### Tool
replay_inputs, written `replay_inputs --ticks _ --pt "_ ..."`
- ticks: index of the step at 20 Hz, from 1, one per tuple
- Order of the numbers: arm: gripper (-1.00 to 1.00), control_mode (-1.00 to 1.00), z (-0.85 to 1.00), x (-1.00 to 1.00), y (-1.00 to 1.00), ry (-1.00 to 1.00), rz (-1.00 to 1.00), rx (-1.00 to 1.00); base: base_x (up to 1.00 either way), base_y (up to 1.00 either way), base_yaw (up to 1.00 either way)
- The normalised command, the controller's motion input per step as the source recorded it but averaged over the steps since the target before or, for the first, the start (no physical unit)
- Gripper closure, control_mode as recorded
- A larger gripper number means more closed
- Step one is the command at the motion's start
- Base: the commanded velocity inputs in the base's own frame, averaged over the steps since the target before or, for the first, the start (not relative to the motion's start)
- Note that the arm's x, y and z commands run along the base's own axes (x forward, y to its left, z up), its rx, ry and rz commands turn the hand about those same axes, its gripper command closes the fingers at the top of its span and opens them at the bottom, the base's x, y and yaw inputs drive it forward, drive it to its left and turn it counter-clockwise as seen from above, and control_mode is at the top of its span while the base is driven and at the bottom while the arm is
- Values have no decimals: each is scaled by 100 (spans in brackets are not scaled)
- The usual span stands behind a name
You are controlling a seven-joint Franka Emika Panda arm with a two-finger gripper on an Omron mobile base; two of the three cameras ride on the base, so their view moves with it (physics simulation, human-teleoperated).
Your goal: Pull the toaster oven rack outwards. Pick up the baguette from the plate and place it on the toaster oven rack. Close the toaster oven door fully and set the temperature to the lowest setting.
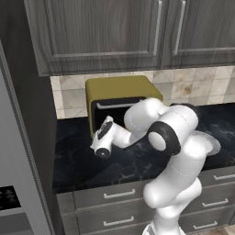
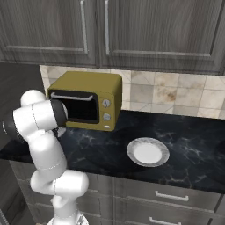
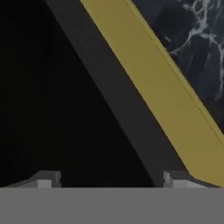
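Right base view looks over a black, white-veined marble counter (image 2: 184, 145) set under dark grey wood wall cabinets (image 2: 132, 26), with a beige stone-tile backsplash (image 2: 176, 94) behind and grey drawers (image 2: 171, 195) with silver bar pulls below. The toaster oven (image 2: 85, 100) stands at the back of the counter against the tiles, its long axis running along the wall and its front facing out into the room. The toaster oven door (image 2: 74, 107) stands upright and shut, its silver handle (image 2: 72, 97) lying level along the top edge. Two round silver knobs (image 2: 106, 110) sit one above the other on the right panel. No writing or brand can be read on the oven.

The plate (image 2: 148, 152) lies flat on the counter, well to the right of the oven and nearer the front edge; its middle is bare.

In the left base view the arm bends in front of the oven, the hand low at the door's left side. In the hand view the gripper (image 3: 111, 180) has its two tips spread wide with nothing between them, facing the dark glass and the oven's yellow edge.
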Motion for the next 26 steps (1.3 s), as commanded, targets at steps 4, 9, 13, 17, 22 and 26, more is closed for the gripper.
replay_inputs --ticks 4,9,13,17,22,26 --pt "-100 -100 100 -33 0 -3 27 -26 0 0 0" --pt "-100 -100 100 -52 0 -1 23 -28 0 0 0" --pt "-100 -100 100 -77 0 2 20 -30 0 0 0" --pt "-100 -100 100 -88 0 6 14 -28 0 0 0" --pt "-100 -100 52 -69 0 -16 -11 -6 0 0 0" --pt "-100 -100 0 -16 0 -14 -6 0 0 0 0"
